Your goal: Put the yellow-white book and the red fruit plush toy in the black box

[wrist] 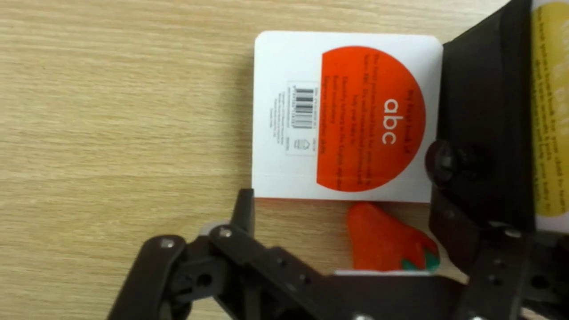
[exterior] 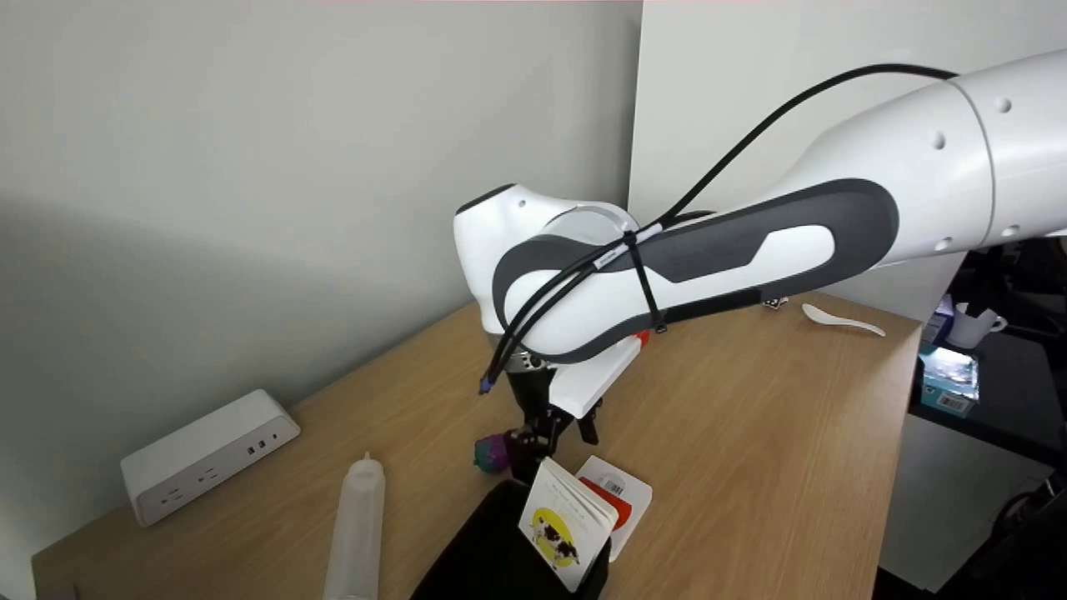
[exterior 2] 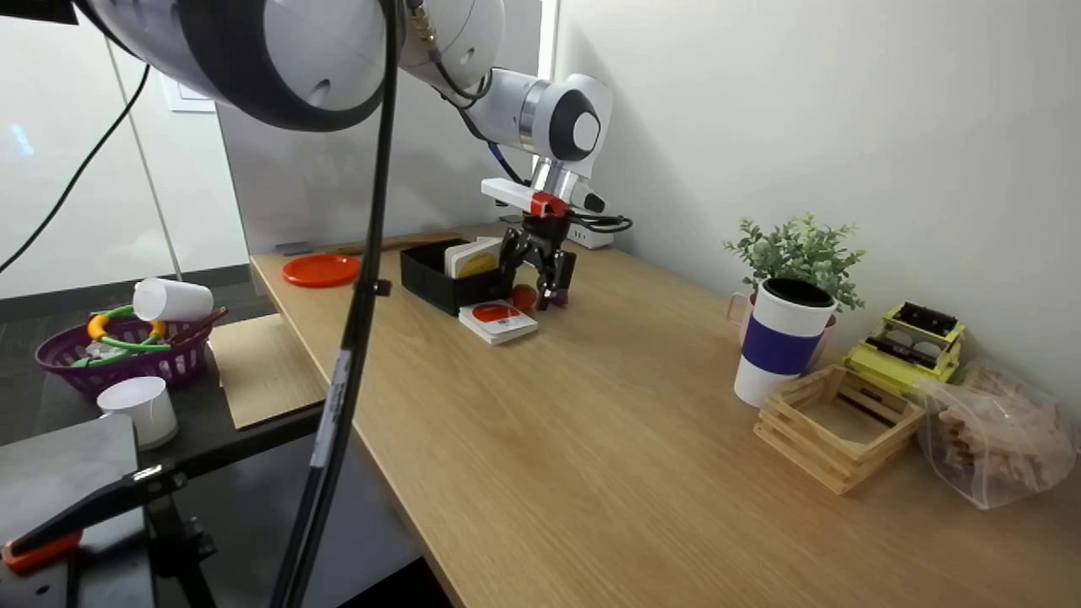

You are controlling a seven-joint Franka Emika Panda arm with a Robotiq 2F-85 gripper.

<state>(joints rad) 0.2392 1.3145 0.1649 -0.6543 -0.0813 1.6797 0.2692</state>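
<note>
Fingers (wrist: pixel 245 212), dark and released, stand wide apart, one on either side of the red plush (wrist: pixel 382 242) with its green leaves. It lies on the counter (exterior 2: pixel 591 456), outside the box (exterior 2: pixel 426 283); whether a finger touches either, I cannot tell. The yellow book (exterior: pixel 567 529) is already in the box, tilted, its upper part standing above the rim. Flat on the counter right alongside the box is the abc book (wrist: pixel 349 115), red disc up, the plush close at its edge. Toward the counter's back edge, a purple thing (exterior: pixel 493 452) shows past the fingers, partly hidden.

Farther out, the power strip (exterior: pixel 208 458) sits along that back edge, the bottle (exterior: pixel 358 529) between it and the box. The spoon (exterior: pixel 844 321) is near one corner, the plate (exterior 2: pixel 322 270) near another. Cup (exterior 2: pixel 777 355), plant (exterior 2: pixel 798 249) and crate (exterior 2: pixel 802 447) stand by the back edge, well apart from the box.
</note>
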